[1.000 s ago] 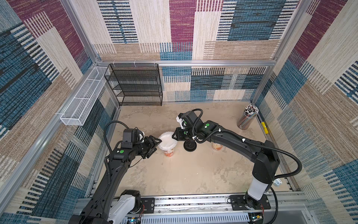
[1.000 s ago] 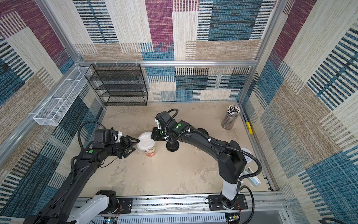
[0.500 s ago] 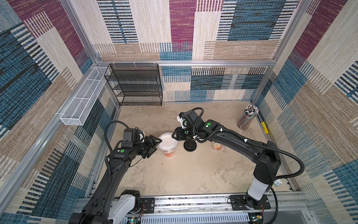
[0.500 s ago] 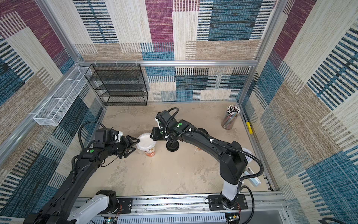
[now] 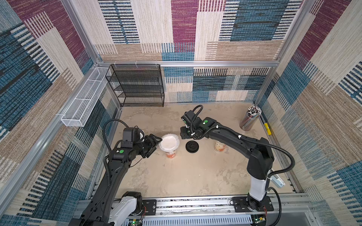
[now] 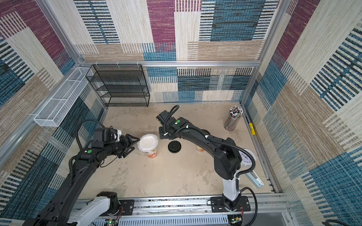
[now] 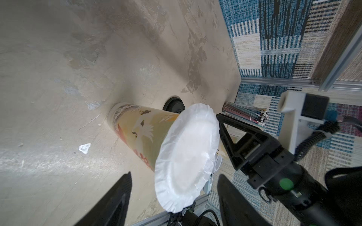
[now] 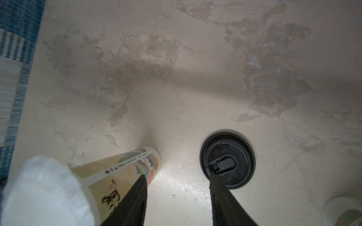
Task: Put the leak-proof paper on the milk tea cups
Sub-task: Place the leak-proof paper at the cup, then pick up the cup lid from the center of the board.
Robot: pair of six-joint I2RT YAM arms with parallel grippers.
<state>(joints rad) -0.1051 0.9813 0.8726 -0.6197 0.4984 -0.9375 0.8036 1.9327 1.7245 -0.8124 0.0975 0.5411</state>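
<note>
Resting on the mouth of the middle milk tea cup point(image 5: 170, 155), one leak-proof paper point(image 5: 169, 142) covers it fully, its crinkled edge overhanging the rim. At the cup's 9 o'clock the left gripper point(image 5: 156, 148) hovers just beside the paper, jaws wide and empty. At 2 o'clock the right gripper point(image 8: 178, 175) hangs parted and empty near the black lid point(image 5: 192, 146), and the other cup point(image 5: 220, 147) stands at 3 o'clock, its mouth hidden by the arm.
</note>
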